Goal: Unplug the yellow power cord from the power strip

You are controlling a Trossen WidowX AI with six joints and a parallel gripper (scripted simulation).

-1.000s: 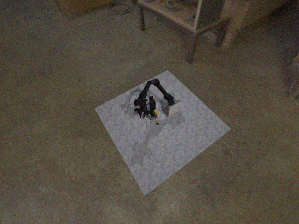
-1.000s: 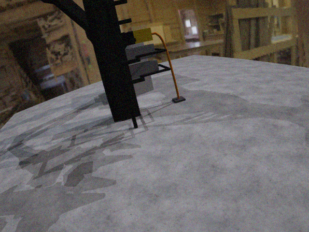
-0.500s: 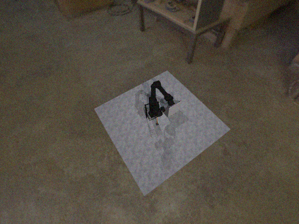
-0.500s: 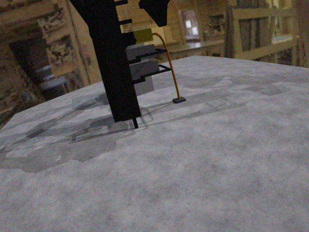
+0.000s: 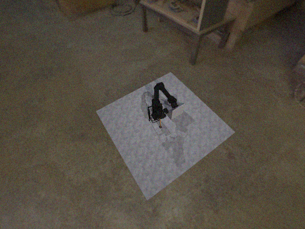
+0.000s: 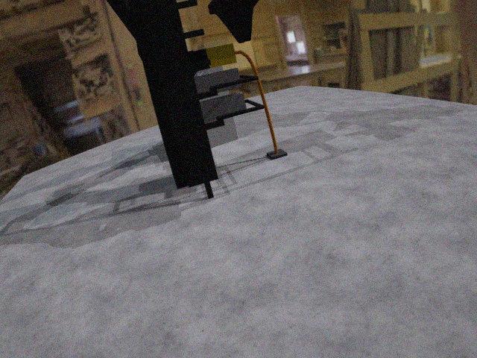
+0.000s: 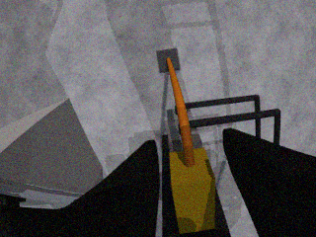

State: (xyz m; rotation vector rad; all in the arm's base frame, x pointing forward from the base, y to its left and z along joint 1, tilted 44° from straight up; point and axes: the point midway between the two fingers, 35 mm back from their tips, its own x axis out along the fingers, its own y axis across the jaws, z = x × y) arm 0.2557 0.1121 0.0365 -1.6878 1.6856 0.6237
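The black power strip stands upright. The yellow plug sits on its side face, above two grey blocks, and looks plugged in; its contact with the strip is partly hidden. Its orange cord arches down to a small dark block on the mat. My gripper is partly open and empty. In the wrist view the plug shows between the two fingers, farther off than the tips. In the exterior view a black finger hangs just above the plug, not seen touching it.
Grey blocks with thin black bent bars stick out from the strip below the plug. A pale panel stands beside the arm's base. All stands on a pale square mat.
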